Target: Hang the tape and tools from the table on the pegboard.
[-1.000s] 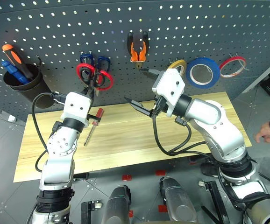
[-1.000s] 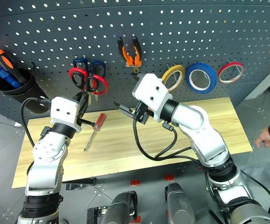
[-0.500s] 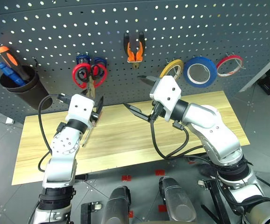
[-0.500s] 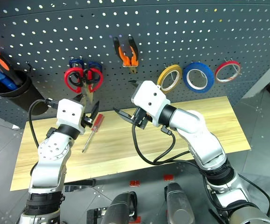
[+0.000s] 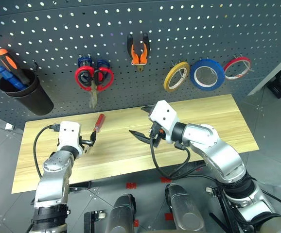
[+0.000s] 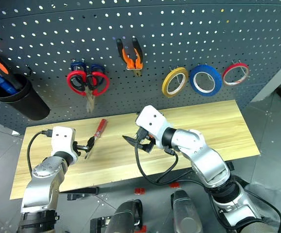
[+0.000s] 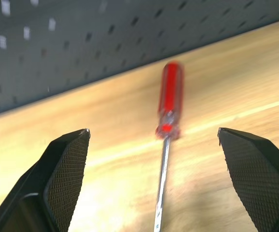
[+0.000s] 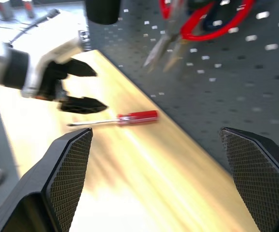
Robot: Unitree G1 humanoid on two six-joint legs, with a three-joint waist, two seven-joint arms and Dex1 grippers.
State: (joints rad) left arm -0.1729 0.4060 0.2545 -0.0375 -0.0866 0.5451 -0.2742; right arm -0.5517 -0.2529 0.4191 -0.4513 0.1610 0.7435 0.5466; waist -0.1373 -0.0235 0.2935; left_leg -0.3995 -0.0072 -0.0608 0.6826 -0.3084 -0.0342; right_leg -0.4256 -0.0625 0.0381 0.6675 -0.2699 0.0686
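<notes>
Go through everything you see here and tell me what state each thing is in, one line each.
Red-handled screwdriver: lying flat on the wooden table, not yet hung.
Blue tape roll: hanging on the grey pegboard.
Orange-and-black pliers: hanging on the pegboard.
Small blue-looped scissors: hanging behind the larger red-looped scissors.
Left gripper: open, by the screwdriver's tip.
Right gripper: open, empty.

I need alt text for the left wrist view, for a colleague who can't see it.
A red-handled screwdriver lies on the light wood table, its shaft running toward the camera, centred between the open left claw's two black fingers. The dark perforated pegboard stands behind the table.
</notes>
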